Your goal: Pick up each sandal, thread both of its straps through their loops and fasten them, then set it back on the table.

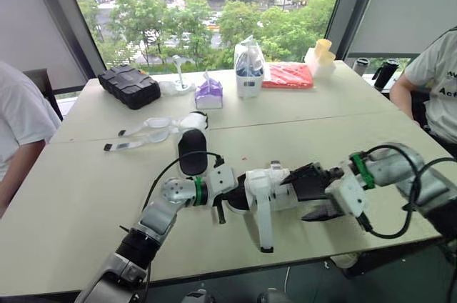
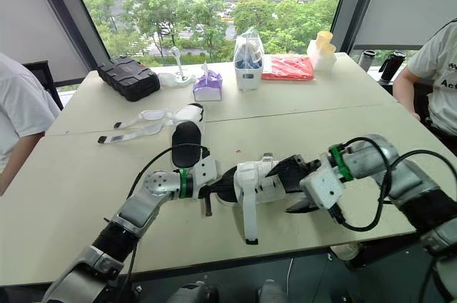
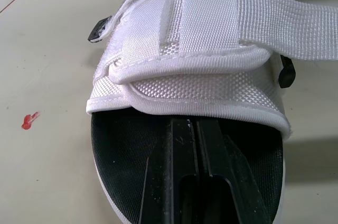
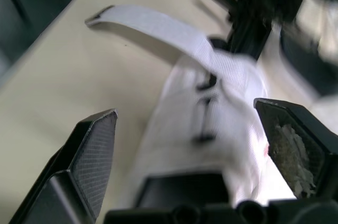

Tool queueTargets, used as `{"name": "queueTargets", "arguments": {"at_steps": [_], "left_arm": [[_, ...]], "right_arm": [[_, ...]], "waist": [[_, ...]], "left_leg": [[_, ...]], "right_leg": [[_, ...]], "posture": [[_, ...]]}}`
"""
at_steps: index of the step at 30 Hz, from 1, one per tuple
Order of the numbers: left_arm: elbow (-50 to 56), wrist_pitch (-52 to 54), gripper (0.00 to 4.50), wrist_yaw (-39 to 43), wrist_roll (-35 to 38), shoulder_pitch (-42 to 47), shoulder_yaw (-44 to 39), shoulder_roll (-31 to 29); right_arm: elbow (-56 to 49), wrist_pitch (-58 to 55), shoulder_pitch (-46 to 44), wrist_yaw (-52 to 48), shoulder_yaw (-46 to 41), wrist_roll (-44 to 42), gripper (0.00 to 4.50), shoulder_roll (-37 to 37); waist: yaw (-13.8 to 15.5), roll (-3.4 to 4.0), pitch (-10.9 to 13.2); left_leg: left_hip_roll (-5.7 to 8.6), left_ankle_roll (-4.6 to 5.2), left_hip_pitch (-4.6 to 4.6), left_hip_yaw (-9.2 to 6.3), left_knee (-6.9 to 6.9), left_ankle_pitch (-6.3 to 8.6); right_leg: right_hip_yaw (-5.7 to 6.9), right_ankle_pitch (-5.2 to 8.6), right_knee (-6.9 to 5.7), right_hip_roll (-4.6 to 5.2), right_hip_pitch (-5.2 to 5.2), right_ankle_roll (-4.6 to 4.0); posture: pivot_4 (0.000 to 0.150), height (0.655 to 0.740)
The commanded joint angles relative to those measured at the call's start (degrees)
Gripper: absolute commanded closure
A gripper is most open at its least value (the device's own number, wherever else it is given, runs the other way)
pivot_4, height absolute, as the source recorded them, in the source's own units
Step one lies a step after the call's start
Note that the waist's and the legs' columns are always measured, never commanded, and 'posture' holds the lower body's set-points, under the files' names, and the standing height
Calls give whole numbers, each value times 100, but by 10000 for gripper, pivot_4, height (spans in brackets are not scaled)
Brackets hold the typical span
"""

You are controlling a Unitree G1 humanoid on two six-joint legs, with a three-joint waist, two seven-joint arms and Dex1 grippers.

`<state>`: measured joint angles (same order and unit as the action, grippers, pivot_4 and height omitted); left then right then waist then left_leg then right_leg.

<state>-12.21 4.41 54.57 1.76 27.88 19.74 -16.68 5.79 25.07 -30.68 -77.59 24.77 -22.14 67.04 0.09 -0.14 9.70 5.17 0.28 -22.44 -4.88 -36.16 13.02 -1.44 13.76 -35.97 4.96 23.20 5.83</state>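
A white sandal (image 1: pixel 268 187) with a black footbed lies near the table's front edge, between my two grippers. One long strap (image 1: pixel 265 228) hangs loose from it toward the edge. My left gripper (image 1: pixel 224 201) is at its toe end, with its fingers (image 3: pixel 182 171) shut together and lying on the footbed (image 3: pixel 121 155). My right gripper (image 1: pixel 315 196) stands open at the other end. The white upper (image 4: pixel 211 108) sits between its spread fingers (image 4: pixel 95 150), with the loose strap (image 4: pixel 153 26) beyond. A second sandal (image 1: pixel 191 147) lies farther back, its straps (image 1: pixel 143 135) spread out to the left.
At the back stand a black case (image 1: pixel 128 86), a purple tissue pack (image 1: pixel 208 94), a white bagged container (image 1: pixel 249 67), a red packet (image 1: pixel 288 74) and stacked cups (image 1: pixel 321 57). One person sits at the left (image 1: pixel 21 124) and another at the right (image 1: pixel 439 81). A small red mark (image 3: pixel 30 121) is on the table.
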Motion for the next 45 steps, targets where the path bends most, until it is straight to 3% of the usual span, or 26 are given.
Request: {"name": "queueTargets", "arguments": {"at_steps": [1,5,9,15,22,27,29,31,37,41,45], "left_arm": [[-84,20,45000,11,-80,-21,112,6],[-109,-5,45000,41,-83,-8,142,40],[-93,6,45000,38,-91,-21,143,62],[-49,45,45000,28,-91,-45,139,66],[-12,91,45000,24,-84,-70,149,61],[23,123,45000,0,-87,-96,175,92],[28,137,45000,-16,-87,-95,178,109],[35,144,45000,-27,-89,-98,181,119],[43,150,45000,-57,-81,-113,174,121],[55,147,45000,-65,-76,-134,174,118],[29,125,45000,-65,-87,-127,173,112]], "right_arm": [[-980,-3160,299,-239,-376,-1426,156,565],[-1058,-5640,292,-554,-369,-2042,156,603],[-1143,-7003,304,-119,-579,-2372,156,50],[-1352,-7994,529,858,-964,-2524,156,-1004],[-1673,-8236,731,1641,-1160,-2313,156,-1939],[-1805,-8659,694,1818,-1351,-2536,156,-2254],[-1905,-8719,719,1884,-1374,-2523,5273,-2328],[-1904,-8793,714,1936,-1448,-2542,13143,-2401],[-1899,-8995,610,1917,-1660,-2647,43779,-2423],[-2081,-9254,332,1616,-1753,-2860,44507,-2177],[-1567,-9615,-668,1549,-1789,-2917,44507,-2249]], "waist": [[25,1,0],[56,-1,0],[63,-1,0],[76,-7,-3],[75,-9,-7],[72,-9,-7],[72,-9,-7],[71,-9,-7],[74,-9,-7],[72,-9,-7],[65,-9,-7]], "left_leg": [[0,1,-4,-1,0,0],[-3,0,-6,1,-2,2],[-4,3,-14,1,-1,4],[-2,7,-51,-2,-7,6],[-1,8,-78,-4,-19,6],[0,8,-79,-4,-21,6],[0,8,-79,-4,-21,6],[-1,8,-79,-5,-21,6],[1,9,-81,-4,-24,6],[0,9,-81,-5,-24,6],[1,9,-82,-4,-25,6]], "right_leg": [[0,1,0,1,4,-2],[4,6,9,6,3,-9],[8,6,27,6,3,-8],[17,-9,45,6,24,16],[21,-19,46,5,46,29],[21,-19,47,4,45,29],[22,-19,47,4,46,29],[24,-19,46,3,45,29],[25,-19,47,3,44,30],[26,-19,46,3,44,29],[30,-19,47,3,45,29]], "posture": [[1500,7400],[1500,7400],[1500,7400],[1500,7400],[1500,7400],[1500,7400],[1500,7400],[1500,7400],[1500,7400],[1500,7400],[1500,7400]]}}
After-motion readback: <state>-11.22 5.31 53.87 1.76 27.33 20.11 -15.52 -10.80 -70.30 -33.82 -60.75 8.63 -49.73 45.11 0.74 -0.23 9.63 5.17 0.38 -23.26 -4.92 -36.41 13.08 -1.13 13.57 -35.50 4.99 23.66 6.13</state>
